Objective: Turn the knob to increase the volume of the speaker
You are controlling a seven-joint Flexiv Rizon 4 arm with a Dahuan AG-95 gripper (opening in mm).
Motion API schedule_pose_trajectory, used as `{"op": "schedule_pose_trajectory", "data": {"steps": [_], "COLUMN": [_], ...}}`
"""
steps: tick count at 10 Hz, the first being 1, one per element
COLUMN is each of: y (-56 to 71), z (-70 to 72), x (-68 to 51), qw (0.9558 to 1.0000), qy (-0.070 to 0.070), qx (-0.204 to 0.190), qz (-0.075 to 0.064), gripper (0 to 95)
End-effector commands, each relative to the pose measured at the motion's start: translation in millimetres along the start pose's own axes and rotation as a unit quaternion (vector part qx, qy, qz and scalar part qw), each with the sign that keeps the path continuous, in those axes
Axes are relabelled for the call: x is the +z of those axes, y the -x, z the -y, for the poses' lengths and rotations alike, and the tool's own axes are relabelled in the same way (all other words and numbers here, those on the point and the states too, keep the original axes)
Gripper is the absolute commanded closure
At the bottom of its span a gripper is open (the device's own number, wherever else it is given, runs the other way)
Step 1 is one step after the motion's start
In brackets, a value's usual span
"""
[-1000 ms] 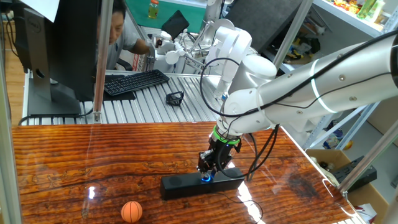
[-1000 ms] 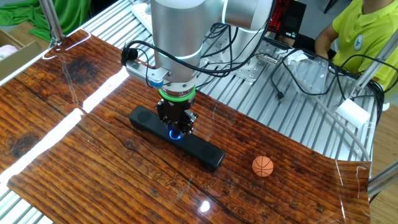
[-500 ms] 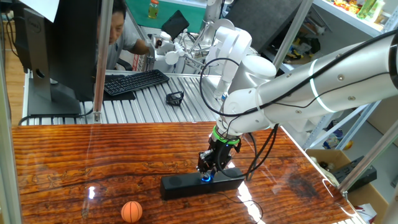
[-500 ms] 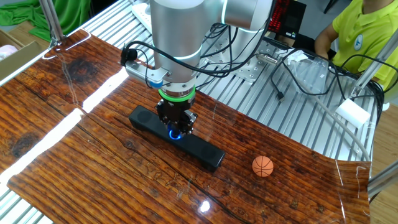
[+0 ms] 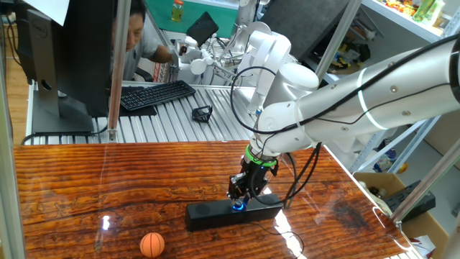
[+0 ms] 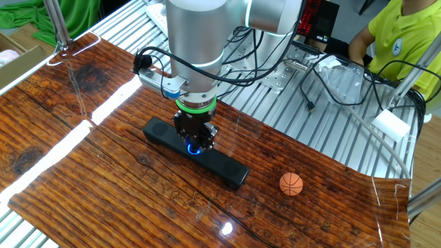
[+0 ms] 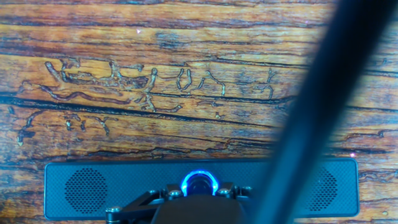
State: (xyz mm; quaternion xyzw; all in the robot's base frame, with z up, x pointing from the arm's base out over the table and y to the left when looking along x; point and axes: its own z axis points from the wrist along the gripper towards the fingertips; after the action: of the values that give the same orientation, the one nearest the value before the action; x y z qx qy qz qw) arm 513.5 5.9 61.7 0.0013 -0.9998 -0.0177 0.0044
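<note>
The speaker is a long, low black bar lying on the dark wooden table. At the middle of its top sits the knob, ringed with blue light. My gripper points straight down onto the bar's centre, its dark fingers closed on either side of the knob. The blue glow shows between and below them. In the hand view only the knob's upper arc shows above the gripper's body.
A small orange basketball lies on the wood beyond one end of the speaker. A black keyboard, a monitor and a seated person are behind the table. A blurred dark cable crosses the hand view.
</note>
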Motion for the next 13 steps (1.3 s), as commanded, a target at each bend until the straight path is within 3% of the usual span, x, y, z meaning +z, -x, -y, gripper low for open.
{"op": "schedule_pose_trajectory", "data": {"steps": [1, 6, 7, 11, 12, 13], "y": [0.2, 1.1, 1.6, 2.3, 2.3, 2.3], "z": [0.4, 0.5, 0.5, 0.3, 0.4, 0.4], "x": [0.8, 1.8, 2.1, 1.8, 2.2, 2.1], "qw": [1.0000, 1.0000, 1.0000, 1.0000, 1.0000, 1.0000], "qy": [0.000, 0.001, 0.001, -0.001, 0.000, 0.000], "qx": [0.000, 0.000, -0.001, -0.002, -0.003, -0.004], "qz": [0.002, 0.001, 0.001, 0.002, 0.004, 0.004], "gripper": [57.0, 57.0, 76.0, 76.0, 95.0, 95.0]}}
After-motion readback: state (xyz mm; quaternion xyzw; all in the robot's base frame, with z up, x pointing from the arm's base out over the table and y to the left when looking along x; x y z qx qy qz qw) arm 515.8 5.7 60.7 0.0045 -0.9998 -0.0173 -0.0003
